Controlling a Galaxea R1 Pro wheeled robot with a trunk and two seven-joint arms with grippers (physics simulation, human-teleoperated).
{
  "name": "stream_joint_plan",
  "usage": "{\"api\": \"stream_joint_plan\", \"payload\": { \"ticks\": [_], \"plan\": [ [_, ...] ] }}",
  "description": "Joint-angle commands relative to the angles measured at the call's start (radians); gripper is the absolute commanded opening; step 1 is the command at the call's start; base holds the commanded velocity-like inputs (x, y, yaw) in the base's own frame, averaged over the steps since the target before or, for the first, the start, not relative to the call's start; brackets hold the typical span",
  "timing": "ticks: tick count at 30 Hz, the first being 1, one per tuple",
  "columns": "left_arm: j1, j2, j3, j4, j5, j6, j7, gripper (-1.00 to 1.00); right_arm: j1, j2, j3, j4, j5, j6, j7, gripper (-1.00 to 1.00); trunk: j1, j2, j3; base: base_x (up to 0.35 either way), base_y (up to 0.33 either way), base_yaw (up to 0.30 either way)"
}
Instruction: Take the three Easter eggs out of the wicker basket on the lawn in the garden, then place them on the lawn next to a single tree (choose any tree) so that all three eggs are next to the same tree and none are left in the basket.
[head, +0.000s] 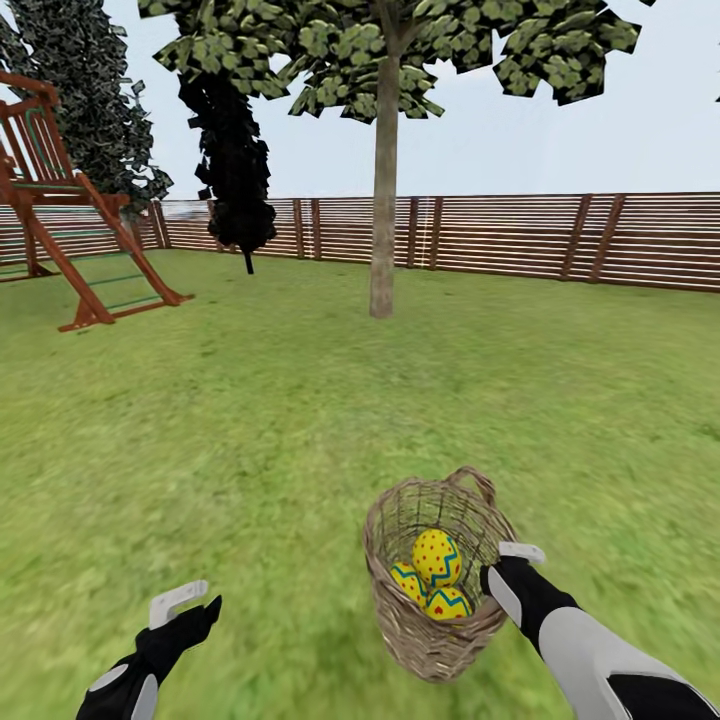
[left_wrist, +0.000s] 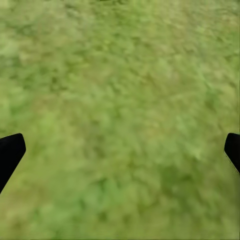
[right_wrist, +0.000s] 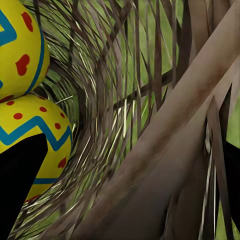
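The wicker basket (head: 420, 632) hangs tilted just over the lawn (head: 300, 420) at the lower right of the head view. Three yellow Easter eggs with blue zigzags and red marks (head: 437, 557) lie inside it. My right gripper (head: 505, 566) straddles the basket's near rim, one finger inside beside the eggs and one outside, shut on the rim (right_wrist: 165, 125). Two of the eggs (right_wrist: 22, 45) show close up in the right wrist view. My left gripper (head: 185, 605) is open over bare grass (left_wrist: 120, 100). The tree (head: 384, 200) stands ahead.
A wooden slat fence (head: 500, 235) closes the far side of the garden. A red-brown wooden play frame (head: 70, 220) stands at the far left, and a near-black conifer (head: 235, 170) is left of the tree. Open grass lies between me and the trunk.
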Motion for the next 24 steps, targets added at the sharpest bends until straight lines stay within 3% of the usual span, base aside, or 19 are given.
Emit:
{"api": "stream_joint_plan", "payload": {
  "ticks": [1, 24],
  "plan": [
    [-0.001, -0.001, 0.004, -0.001, 0.01, 0.007, -0.005, 1.0, 0.0, 0.0, -0.002, -0.002, -0.012, 0.002, -0.004, -1.0, 0.0, 0.0, -0.001, 0.329, 0.0, 0.0],
    [-0.001, -0.001, 0.004, -0.001, 0.01, 0.008, -0.005, 1.0, 0.0, 0.001, -0.002, -0.002, -0.012, 0.002, -0.005, -1.0, 0.0, 0.0, -0.001, 0.329, 0.0, 0.0]
  ]
}}
